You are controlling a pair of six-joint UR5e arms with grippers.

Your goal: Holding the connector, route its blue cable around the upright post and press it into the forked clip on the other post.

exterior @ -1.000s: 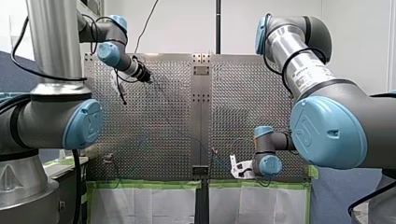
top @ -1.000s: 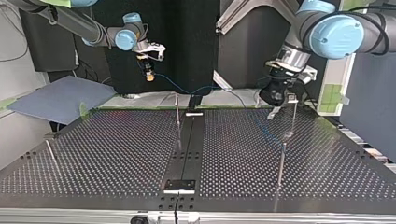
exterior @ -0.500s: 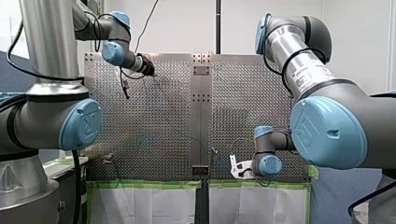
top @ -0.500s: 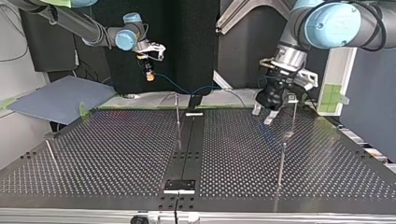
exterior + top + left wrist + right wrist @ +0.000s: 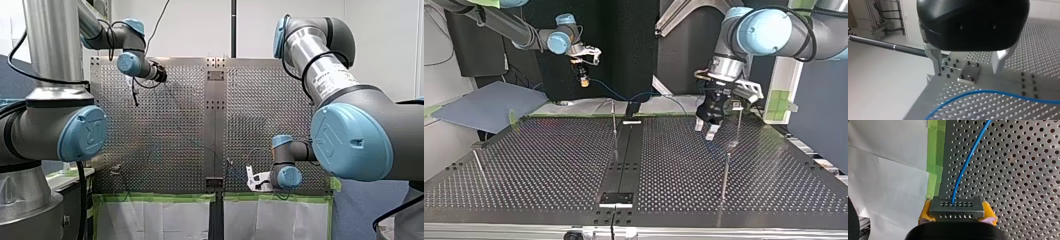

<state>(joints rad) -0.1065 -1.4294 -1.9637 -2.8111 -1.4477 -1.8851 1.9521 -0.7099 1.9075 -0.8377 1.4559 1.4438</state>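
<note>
My right gripper (image 5: 957, 208), with yellow pads, is shut on a dark grey connector (image 5: 957, 213). The blue cable (image 5: 968, 161) runs out of the connector over the perforated plate. In the top view this gripper (image 5: 583, 80) hangs above the plate's far edge, and the cable (image 5: 644, 94) sags from it toward the view's right. My left gripper (image 5: 705, 131) hovers low over the plate beside a thin upright post (image 5: 739, 124). Its black body and metal fingers (image 5: 936, 60) stand open with nothing between them, and the cable (image 5: 978, 93) lies on the plate under it.
More thin posts stand on the perforated table (image 5: 549, 165): one near the far middle (image 5: 614, 122), one toward the near right (image 5: 725, 175), one leaning at the left (image 5: 478, 162). A dark strip (image 5: 624, 155) runs down the centre. Green tape (image 5: 935, 157) edges the plate.
In the top view my left gripper has swung leftward and down toward the plate, turning as it went. My right gripper and the connector have stayed put.
</note>
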